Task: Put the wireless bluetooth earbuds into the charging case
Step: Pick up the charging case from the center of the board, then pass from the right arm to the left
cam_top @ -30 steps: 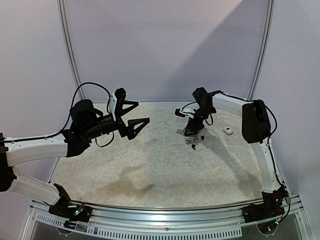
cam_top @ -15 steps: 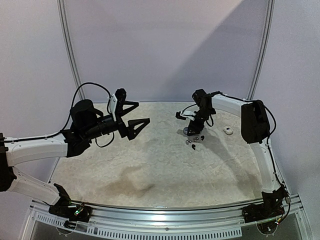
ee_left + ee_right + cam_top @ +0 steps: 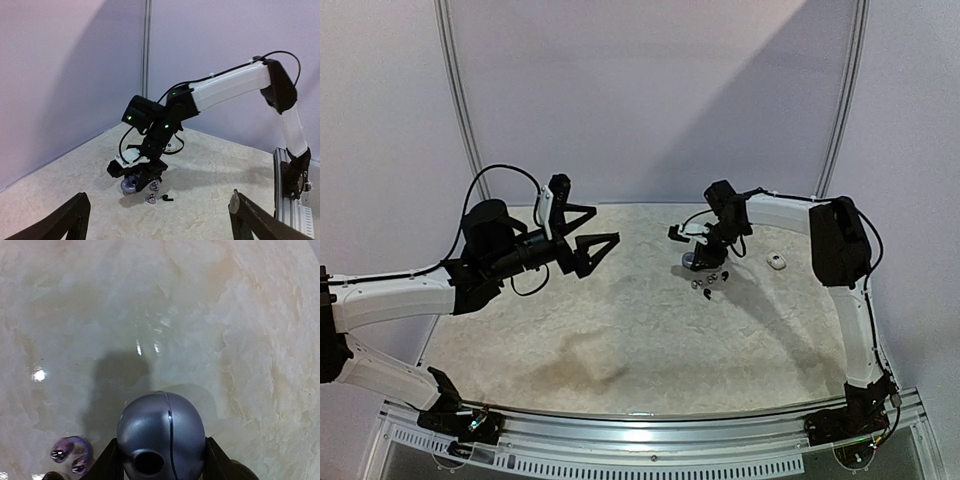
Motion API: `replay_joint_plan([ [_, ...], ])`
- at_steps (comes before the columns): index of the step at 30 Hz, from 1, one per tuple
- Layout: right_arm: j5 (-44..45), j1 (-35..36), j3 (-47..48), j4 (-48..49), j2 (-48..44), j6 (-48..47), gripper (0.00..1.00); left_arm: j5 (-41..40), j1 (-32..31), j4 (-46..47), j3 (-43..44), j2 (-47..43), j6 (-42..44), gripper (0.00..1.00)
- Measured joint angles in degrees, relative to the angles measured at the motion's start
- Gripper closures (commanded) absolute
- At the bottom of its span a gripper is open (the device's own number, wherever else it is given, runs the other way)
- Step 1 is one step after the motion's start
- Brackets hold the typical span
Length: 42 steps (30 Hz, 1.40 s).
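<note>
1. The earbuds (image 3: 70, 454) are lying loose on the tabletop (image 3: 650, 340). They are looking tiny, light and glossy (likely to skitter), so I am judging a pinch across the body best.
2. The charging case (image 3: 161, 432), smooth and rounded, is sitting just beside them.
3. My right hand (image 3: 692, 262) is clamping its flanks.
4. My left hand (image 3: 606, 224) is hovering well apart, fingers spread wide.

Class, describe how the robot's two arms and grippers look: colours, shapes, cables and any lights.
The left arm and the right arm have white tube-like links joined by chunky black joints. Thin black cables loop near each wrist. The left gripper has two black triangular open-frame fingers; the right gripper is black with a white plate. Small green lights glow on the right wrist.
</note>
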Motion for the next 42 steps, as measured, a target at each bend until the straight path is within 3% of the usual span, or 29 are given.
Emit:
replay_joint_plan([
  [3,2.1,2.6,-15.5,13.9,-11.3,0.5,0.78,-1.2,0.2,-1.5,0.0,0.0,-4.3,0.14],
  [7,4.5,9.4,-30.9,31.5,-27.7,-1.3,0.89,0.8,0.4,-2.3,0.0,0.0,-7.2,0.22],
  [13,9.8,22.3,-35.1,49.9,-38.8,-8.1,0.91,4.1,0.3,-2.2,0.0,0.0,-8.0,0.22],
  [19,15.8,28.5,-37.3,55.7,-38.9,-13.8,0.92,4.4,0.3,-2.2,0.0,0.0,-8.7,0.26],
  [26,17.1,30.6,-37.4,57.2,-38.8,-17.4,0.92,3.0,0.2,-2.5,0.0,0.0,-9.4,0.49],
  [30,16.5,31.7,-37.4,57.0,-38.8,-18.7,0.92,1.9,0.1,-2.5,0.0,0.0,-9.3,0.56],
  [32,16.1,32.0,-37.4,56.5,-38.8,-19.1,0.93,1.9,0.0,-2.5,0.0,0.0,-9.3,0.63],
  [35,15.7,31.9,-37.4,55.8,-38.8,-19.6,0.93,2.1,-0.2,-2.5,0.0,0.0,-8.9,0.89],
  [36,15.8,31.9,-37.4,55.6,-38.8,-19.8,0.91,1.8,-0.3,-2.6,0.0,0.0,-9.6,1.0],
  [38,16.0,31.9,-37.2,55.8,-38.8,-20.3,0.78,1.6,-0.4,-2.5,0.0,0.0,-11.0,1.0],
  [42,16.0,31.8,-36.2,54.2,-38.8,-19.6,0.2,1.6,-0.4,-2.2,0.0,0.0,-11.5,1.0],
])
